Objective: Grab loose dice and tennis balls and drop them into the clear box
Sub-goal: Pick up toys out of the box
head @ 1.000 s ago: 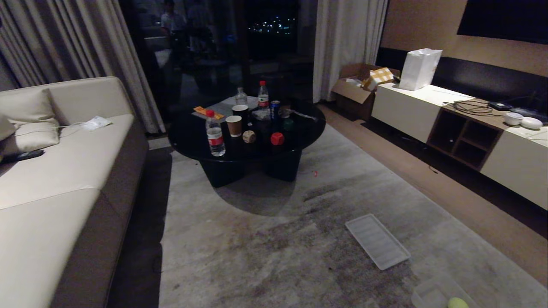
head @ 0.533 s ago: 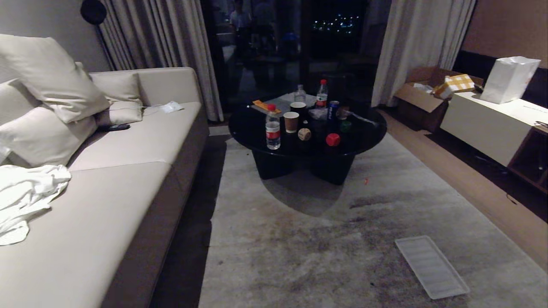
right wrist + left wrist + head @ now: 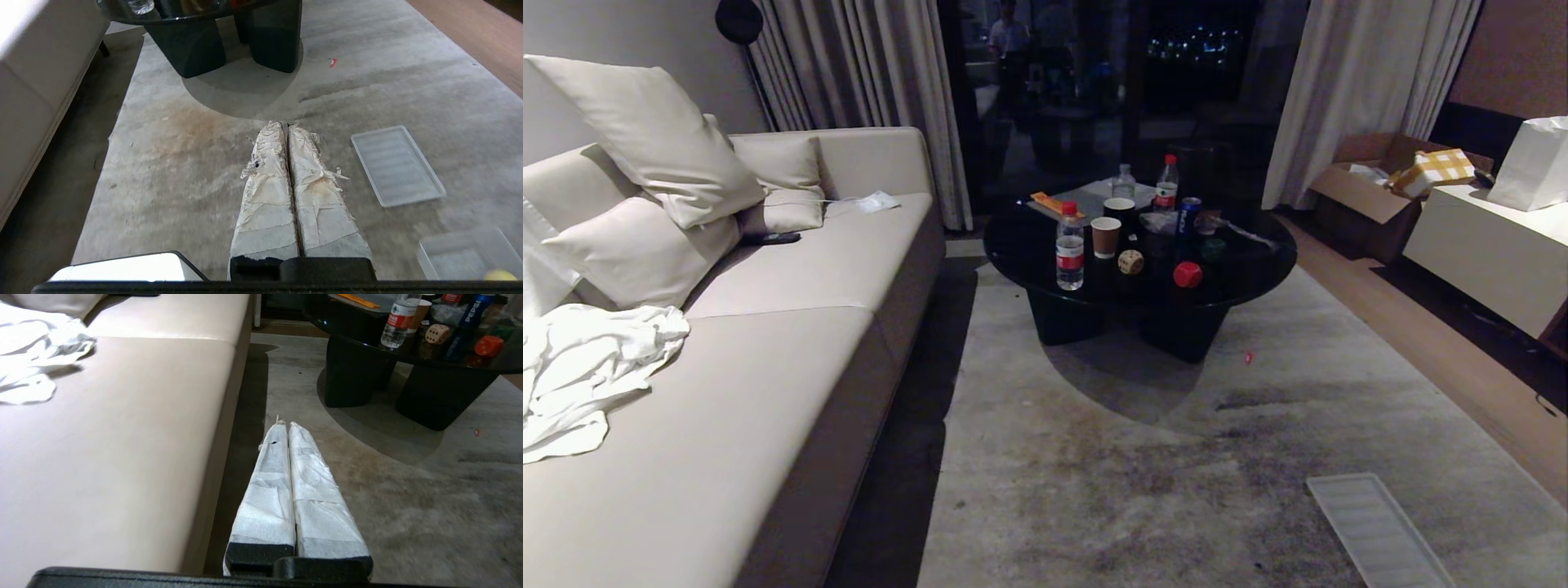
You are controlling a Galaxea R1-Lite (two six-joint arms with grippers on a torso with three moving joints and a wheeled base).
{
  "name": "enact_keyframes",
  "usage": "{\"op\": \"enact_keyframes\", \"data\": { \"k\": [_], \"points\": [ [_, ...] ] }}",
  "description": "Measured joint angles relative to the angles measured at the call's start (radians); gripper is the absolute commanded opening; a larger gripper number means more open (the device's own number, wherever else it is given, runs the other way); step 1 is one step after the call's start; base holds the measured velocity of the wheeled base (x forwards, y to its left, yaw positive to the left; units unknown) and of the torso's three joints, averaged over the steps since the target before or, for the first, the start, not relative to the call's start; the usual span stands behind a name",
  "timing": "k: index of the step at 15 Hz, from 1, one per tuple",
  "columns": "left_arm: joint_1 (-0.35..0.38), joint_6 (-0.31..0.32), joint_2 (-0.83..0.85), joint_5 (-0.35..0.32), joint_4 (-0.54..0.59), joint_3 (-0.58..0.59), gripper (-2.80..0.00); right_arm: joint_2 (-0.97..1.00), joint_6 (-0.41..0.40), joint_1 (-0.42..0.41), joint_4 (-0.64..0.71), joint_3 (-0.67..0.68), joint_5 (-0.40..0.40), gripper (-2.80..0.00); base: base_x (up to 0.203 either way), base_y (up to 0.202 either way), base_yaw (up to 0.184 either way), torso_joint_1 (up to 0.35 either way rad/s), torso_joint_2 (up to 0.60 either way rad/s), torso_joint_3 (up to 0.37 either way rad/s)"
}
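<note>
both grippers pressed closed, holding nothing: left gripper (image 3: 286,425) over rug edge by sofa, right gripper (image 3: 286,125) over rug. clear box (image 3: 466,255) on rug nearest, one tennis ball (image 3: 499,275) inside. ribbed lid (image 3: 396,165) flat beside it. farther, black table (image 3: 1029,245): beige die (image 3: 1130,261), red die (image 3: 1187,274), green die (image 3: 1213,248), paper cup (image 3: 1106,237).

The head view is dim and murky; the window is black with small specks of light. The round black table (image 3: 1139,245) casts a soft shadow on the rug (image 3: 1176,457). Both wrist views are brighter, with slight smear at their lower edges
</note>
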Motion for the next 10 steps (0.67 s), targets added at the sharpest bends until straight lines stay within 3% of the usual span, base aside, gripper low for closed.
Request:
{"op": "enact_keyframes", "data": {
  "k": [10],
  "points": [
    [0.0,0.001,0.0,0.0,0.0,0.0,-2.8,0.0,0.0,0.0,0.0,0.0,0.0,-2.8,0.183,0.0,0.0,0.002,0.0,0.001]
  ]
}}
